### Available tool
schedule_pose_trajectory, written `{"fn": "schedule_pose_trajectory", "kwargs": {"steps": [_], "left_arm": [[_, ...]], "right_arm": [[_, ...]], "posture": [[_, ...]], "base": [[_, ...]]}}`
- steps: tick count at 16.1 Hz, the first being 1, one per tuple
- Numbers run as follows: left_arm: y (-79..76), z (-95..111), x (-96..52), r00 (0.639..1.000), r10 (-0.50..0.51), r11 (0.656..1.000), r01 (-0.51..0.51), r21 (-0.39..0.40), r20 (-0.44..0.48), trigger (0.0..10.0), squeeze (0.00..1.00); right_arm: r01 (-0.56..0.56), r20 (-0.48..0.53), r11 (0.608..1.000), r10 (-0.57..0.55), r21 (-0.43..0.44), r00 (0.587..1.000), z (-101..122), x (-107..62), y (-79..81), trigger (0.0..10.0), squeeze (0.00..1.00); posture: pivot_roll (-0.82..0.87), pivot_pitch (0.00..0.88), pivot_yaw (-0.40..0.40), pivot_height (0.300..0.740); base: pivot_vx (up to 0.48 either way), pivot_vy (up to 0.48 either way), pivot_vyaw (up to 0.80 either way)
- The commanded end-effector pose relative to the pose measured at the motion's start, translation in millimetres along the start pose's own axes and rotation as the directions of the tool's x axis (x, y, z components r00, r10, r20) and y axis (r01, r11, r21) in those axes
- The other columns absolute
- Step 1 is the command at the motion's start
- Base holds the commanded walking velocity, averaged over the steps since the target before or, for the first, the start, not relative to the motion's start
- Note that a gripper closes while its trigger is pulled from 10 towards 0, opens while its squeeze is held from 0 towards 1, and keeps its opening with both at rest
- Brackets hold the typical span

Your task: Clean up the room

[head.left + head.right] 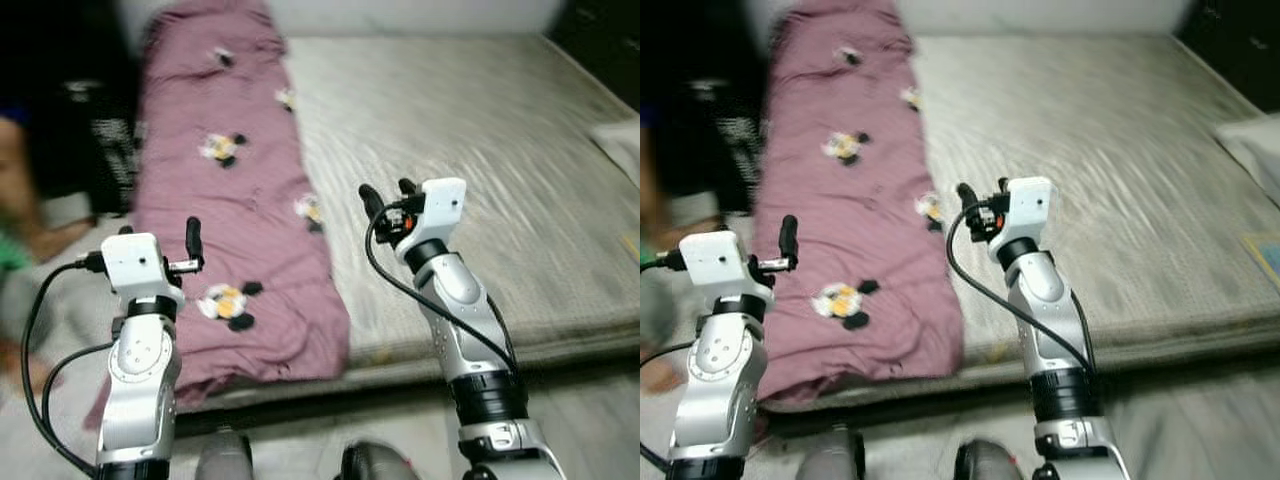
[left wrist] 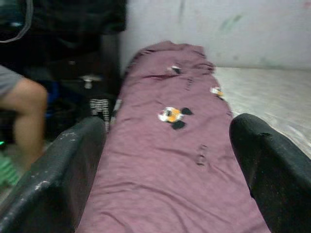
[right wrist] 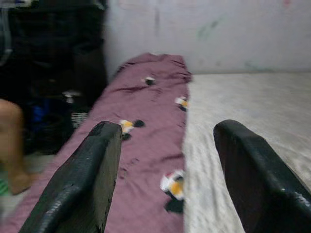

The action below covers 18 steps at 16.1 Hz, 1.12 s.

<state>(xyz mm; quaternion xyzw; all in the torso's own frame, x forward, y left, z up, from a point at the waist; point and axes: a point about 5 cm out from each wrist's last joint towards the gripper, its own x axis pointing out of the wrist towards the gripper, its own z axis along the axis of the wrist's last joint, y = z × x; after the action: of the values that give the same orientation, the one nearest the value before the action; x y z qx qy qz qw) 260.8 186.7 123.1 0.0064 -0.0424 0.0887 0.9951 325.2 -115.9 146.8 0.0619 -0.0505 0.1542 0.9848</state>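
Dusty mauve-purple cloth blanket (image 1: 230,200), scattered with small cartoon motifs in white, orange-yellow and black. Pale grey-beige bed mattress (image 1: 470,130), faintly streaked. Black fingers (image 2: 63,170) on silver-and-white arms. Whitish wall (image 3: 218,29), smudged green and grey. Dark, near-black furniture (image 2: 63,43) beside it.

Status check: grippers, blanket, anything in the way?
Left gripper and right gripper open, raised, empty. Maroon blanket lying lengthwise along bed. Person's leg beside bed.
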Motion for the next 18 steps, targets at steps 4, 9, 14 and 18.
{"fn": "schedule_pose_trajectory", "kwargs": {"steps": [4,9,14,18], "left_arm": [[-2.5,-3.2,0.0,1.000,-0.012,1.000,0.012,-0.003,-0.023,10.0,0.00],[-4.3,-3.8,0.7,0.999,-0.021,1.000,0.020,-0.023,-0.027,10.0,0.00],[-5.2,-4.8,0.4,0.999,-0.023,0.999,0.022,-0.036,-0.033,10.0,0.00],[-4.2,-4.2,2.0,0.999,-0.018,0.999,0.017,-0.038,-0.033,10.0,0.00]], "right_arm": [[-0.010,-0.011,1.000,0.009,-0.018,1.000,-3.0,-2.3,-1.7,10.0,0.00],[-0.024,-0.004,0.999,0.024,-0.028,1.000,-1.5,-0.9,0.1,10.0,0.00],[-0.009,-0.008,0.998,0.009,-0.056,1.000,-4.0,-4.6,-3.2,10.0,0.00],[-0.020,-0.007,0.997,0.020,-0.072,1.000,-5.4,-4.5,-0.9,10.0,0.00]], "posture": [[-0.02,0.000,-0.055,0.740],[-0.02,0.000,-0.062,0.740],[-0.02,0.000,-0.074,0.740],[-0.02,0.000,-0.068,0.740]], "base": [[0.000,0.000,0.00],[0.000,0.000,0.00],[0.000,0.480,0.00],[0.000,0.480,0.00]]}}
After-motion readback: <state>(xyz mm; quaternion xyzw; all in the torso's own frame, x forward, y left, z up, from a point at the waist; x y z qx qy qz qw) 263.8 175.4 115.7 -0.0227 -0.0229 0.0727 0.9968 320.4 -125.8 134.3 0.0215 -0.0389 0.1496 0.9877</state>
